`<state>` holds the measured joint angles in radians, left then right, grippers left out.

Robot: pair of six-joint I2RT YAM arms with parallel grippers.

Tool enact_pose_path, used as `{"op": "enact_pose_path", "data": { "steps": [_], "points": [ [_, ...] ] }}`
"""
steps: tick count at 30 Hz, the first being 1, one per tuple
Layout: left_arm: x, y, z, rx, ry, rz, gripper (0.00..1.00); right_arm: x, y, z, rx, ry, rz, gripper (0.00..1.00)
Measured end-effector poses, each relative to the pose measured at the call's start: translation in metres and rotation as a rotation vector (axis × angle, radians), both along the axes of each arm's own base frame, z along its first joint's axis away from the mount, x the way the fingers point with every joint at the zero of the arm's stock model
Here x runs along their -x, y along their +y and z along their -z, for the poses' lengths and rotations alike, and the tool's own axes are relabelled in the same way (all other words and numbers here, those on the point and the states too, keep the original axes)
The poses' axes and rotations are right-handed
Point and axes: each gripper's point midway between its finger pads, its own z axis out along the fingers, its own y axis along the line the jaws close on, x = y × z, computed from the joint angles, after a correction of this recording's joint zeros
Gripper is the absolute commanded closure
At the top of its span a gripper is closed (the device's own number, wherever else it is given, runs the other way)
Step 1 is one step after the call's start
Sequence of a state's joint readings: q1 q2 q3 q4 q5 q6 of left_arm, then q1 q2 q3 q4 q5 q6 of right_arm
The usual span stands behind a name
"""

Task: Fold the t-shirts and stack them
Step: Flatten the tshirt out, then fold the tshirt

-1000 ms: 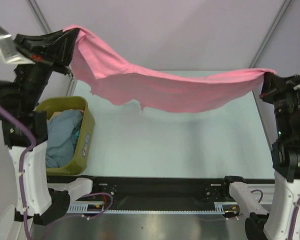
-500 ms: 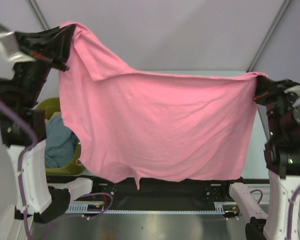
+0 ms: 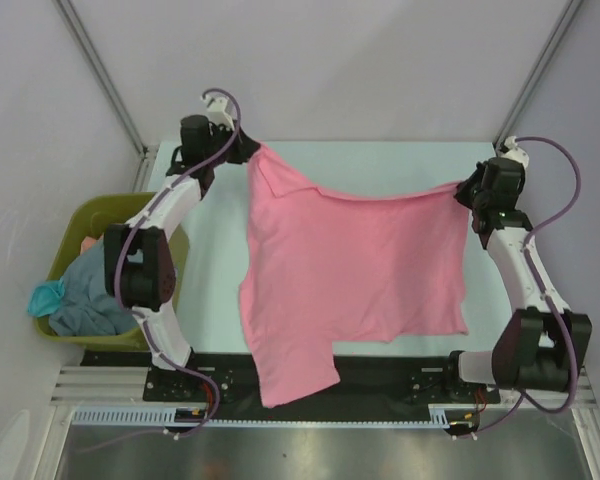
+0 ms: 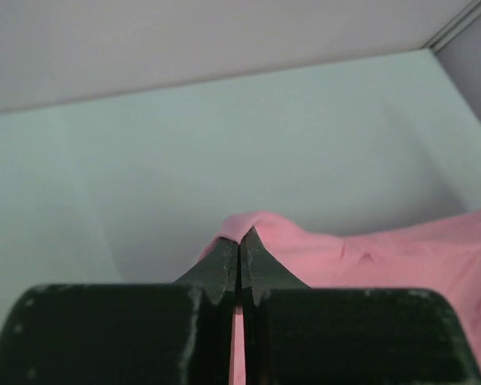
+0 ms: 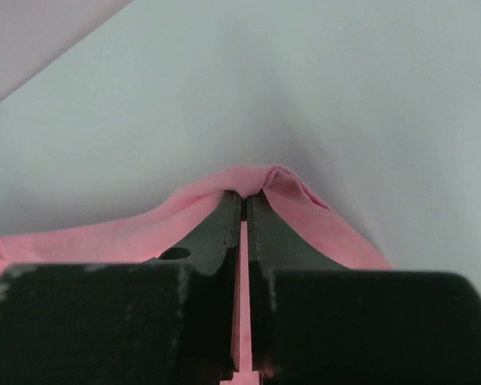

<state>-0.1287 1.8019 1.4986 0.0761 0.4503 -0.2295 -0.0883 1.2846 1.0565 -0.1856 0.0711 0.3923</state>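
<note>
The left gripper (image 3: 248, 152) and the right gripper (image 3: 466, 190) each pinch a far corner of the pink t-shirt (image 3: 350, 270). The shirt drapes across the worktop (image 3: 205, 260).

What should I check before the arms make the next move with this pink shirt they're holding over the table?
1. Left gripper shut on the pink t-shirt: ok.
2. Right gripper shut on the other far corner: ok.
3. Whole shirt on the table: not ok, the near-left part overhangs the near edge.
4. Cloth lying flat: not ok, there is a fold near the left gripper.
5. Olive bin apart from the shirt: ok.
</note>
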Motion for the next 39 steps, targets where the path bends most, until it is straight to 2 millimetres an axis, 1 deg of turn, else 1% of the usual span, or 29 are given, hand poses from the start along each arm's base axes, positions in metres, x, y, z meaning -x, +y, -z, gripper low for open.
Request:
{"op": "enact_pose_path", "data": {
  "steps": [2,3,5,6,8,9,10,12,13,15,18,21,24,26,30,34,37,39],
  "points": [
    [-0.017,-0.003,0.049,-0.002,0.080,-0.001,1.00,-0.019,-0.009,0.024,-0.004,0.028,0.015,1.00],
    [-0.026,-0.004,0.070,0.000,0.117,-0.002,1.00,-0.029,-0.014,0.041,-0.008,0.054,0.021,1.00],
    [-0.046,-0.008,0.106,0.009,0.168,-0.006,1.00,-0.047,-0.023,0.069,-0.016,0.101,0.029,1.00],
    [-0.056,-0.010,0.118,0.017,0.180,-0.007,1.00,-0.056,-0.027,0.091,-0.026,0.142,0.028,1.00],
    [-0.075,-0.014,0.138,0.037,0.206,-0.011,1.00,-0.077,-0.034,0.125,-0.040,0.210,0.027,1.00],
    [-0.086,-0.016,0.144,0.051,0.209,-0.014,1.00,-0.085,-0.036,0.137,-0.046,0.236,0.022,1.00],
    [-0.091,-0.017,0.145,0.059,0.208,-0.016,1.00,-0.095,-0.039,0.149,-0.051,0.263,0.019,1.00],
    [-0.103,-0.021,0.147,0.079,0.203,-0.018,1.00,-0.117,-0.044,0.163,-0.061,0.286,0.008,1.00],
    [-0.107,-0.022,0.145,0.090,0.199,-0.017,1.00,-0.126,-0.047,0.167,-0.063,0.289,0.005,1.00],
    [-0.112,-0.025,0.141,0.105,0.192,-0.017,1.00,-0.139,-0.052,0.165,-0.065,0.283,0.002,1.00],
    [-0.116,-0.028,0.132,0.127,0.184,-0.018,1.00,-0.156,-0.057,0.153,-0.065,0.260,-0.006,1.00],
    [-0.120,-0.030,0.121,0.150,0.170,-0.022,1.00,-0.175,-0.064,0.135,-0.060,0.213,-0.014,1.00],
    [-0.122,-0.031,0.115,0.179,0.170,-0.029,1.00,-0.188,-0.069,0.127,-0.054,0.187,-0.022,1.00],
    [-0.121,-0.033,0.115,0.196,0.183,-0.031,1.00,-0.195,-0.073,0.128,-0.056,0.185,-0.028,1.00],
    [-0.118,-0.037,0.117,0.213,0.208,-0.031,1.00,-0.200,-0.074,0.140,-0.076,0.212,-0.041,1.00],
    [-0.108,-0.044,0.126,0.219,0.265,-0.033,1.00,-0.192,-0.071,0.150,-0.113,0.270,-0.050,1.00],
    [-0.086,-0.046,0.133,0.224,0.346,-0.055,1.00,-0.186,-0.068,0.145,-0.147,0.305,-0.051,1.00],
    [-0.068,-0.048,0.130,0.236,0.396,-0.061,1.00,-0.183,-0.068,0.139,-0.163,0.318,-0.050,1.00]
  ]
}}
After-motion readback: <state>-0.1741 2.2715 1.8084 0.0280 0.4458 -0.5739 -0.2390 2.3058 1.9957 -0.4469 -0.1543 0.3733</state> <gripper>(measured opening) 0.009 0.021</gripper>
